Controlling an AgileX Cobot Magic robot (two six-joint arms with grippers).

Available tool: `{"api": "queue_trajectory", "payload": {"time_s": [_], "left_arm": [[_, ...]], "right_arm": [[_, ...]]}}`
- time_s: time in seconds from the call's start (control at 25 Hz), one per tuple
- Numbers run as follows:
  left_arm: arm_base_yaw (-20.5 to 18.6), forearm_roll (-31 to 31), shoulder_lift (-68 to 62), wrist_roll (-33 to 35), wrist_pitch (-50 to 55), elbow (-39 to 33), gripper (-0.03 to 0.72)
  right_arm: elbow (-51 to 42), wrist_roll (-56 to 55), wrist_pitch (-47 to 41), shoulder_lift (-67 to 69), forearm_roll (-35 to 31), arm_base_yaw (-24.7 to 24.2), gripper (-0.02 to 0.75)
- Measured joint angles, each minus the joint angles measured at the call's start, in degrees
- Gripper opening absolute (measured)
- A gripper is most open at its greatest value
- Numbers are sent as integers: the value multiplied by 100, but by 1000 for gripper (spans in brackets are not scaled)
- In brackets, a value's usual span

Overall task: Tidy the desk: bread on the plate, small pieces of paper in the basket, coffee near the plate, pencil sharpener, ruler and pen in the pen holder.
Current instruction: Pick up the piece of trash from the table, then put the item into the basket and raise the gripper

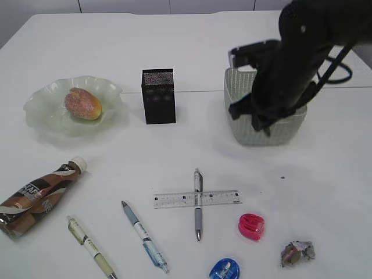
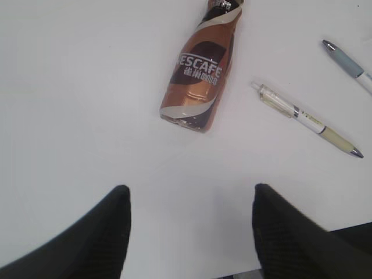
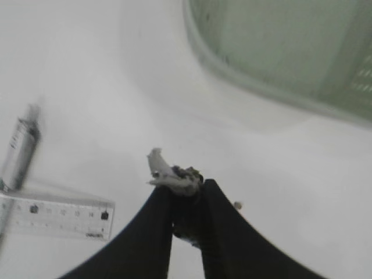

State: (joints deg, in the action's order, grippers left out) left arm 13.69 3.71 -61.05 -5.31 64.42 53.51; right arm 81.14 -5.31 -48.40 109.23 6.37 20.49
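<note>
My right gripper (image 3: 186,189) is shut on a small crumpled paper piece (image 3: 172,176) and holds it above the table, just in front of the grey-green basket (image 3: 279,52). In the exterior view this gripper (image 1: 260,120) hangs at the basket's (image 1: 285,131) front wall. My left gripper (image 2: 189,200) is open and empty above bare table, near the base of the lying brown coffee bottle (image 2: 200,70). The bread (image 1: 83,103) lies on the pale glass plate (image 1: 40,113). A second crumpled paper (image 1: 297,252) lies at the front right.
The black mesh pen holder (image 1: 158,96) stands mid-table. A clear ruler (image 1: 174,199) lies under a grey pen (image 1: 198,204). Two more pens (image 1: 143,235) (image 1: 90,246) lie front left. A pink sharpener (image 1: 251,226) and a blue sharpener (image 1: 224,269) lie in front.
</note>
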Motion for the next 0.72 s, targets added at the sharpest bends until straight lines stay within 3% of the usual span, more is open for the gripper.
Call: {"api": "queue_trajectory", "payload": {"time_s": [0.32, 0.52, 0.64, 0.72], "left_arm": [[0, -187, 0, 0, 3, 0, 479], [0, -231, 0, 0, 3, 0, 479], [0, -241, 0, 0, 13, 0, 479], [0, -241, 0, 0, 23, 0, 479]], "right_arm": [[1446, -680, -48, -134, 427, -327, 110], [1796, -752, -48, 363, 522, -659, 115], [1810, -762, -48, 624, 704, -704, 193], [1810, -764, -48, 749, 777, -704, 331]]}}
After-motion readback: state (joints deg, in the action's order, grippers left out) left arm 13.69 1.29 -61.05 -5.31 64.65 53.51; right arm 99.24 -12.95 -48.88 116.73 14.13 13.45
